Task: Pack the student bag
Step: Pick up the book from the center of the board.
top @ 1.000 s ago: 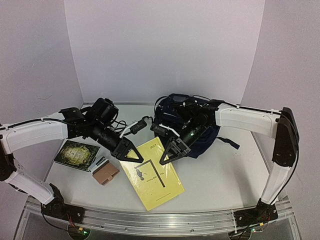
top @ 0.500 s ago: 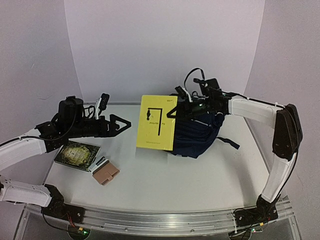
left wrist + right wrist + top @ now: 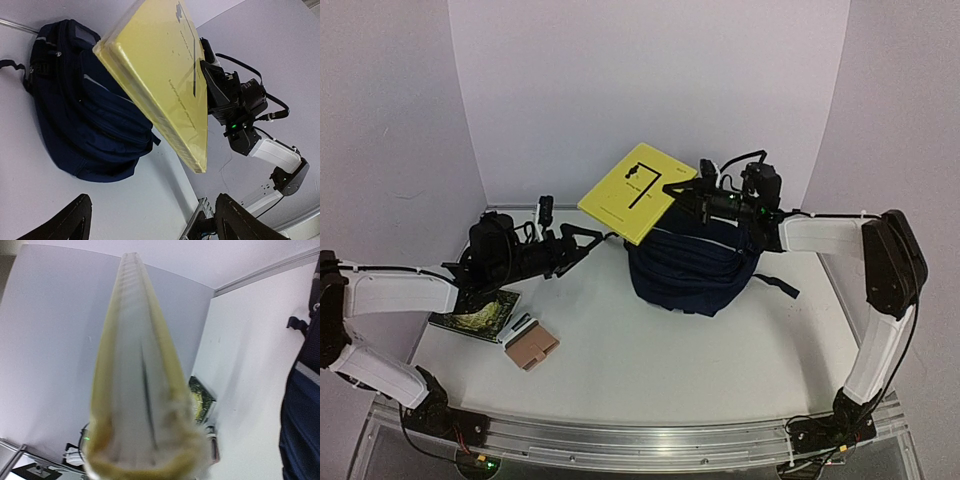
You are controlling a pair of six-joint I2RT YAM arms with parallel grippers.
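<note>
Pinching the yellow book [image 3: 635,192] by one edge, the right hand [image 3: 692,189] holds it aloft. Directly beneath that hand the student bag [image 3: 695,270] slumps on the counter [image 3: 720,360]. Its soft, floppy fabric probably wants a grip at the top rim. Its opening is hidden. The left hand [image 3: 582,240] faces it, spread and empty.

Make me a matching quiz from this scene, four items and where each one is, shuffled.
1 yellow book
2 student bag
3 green book
4 small brown case

A flat on the table, partly under the left arm
B held in the air by the right gripper
C nearest the table's front edge
D on the table below the raised book

Pairs: 1-B, 2-D, 3-A, 4-C
</note>
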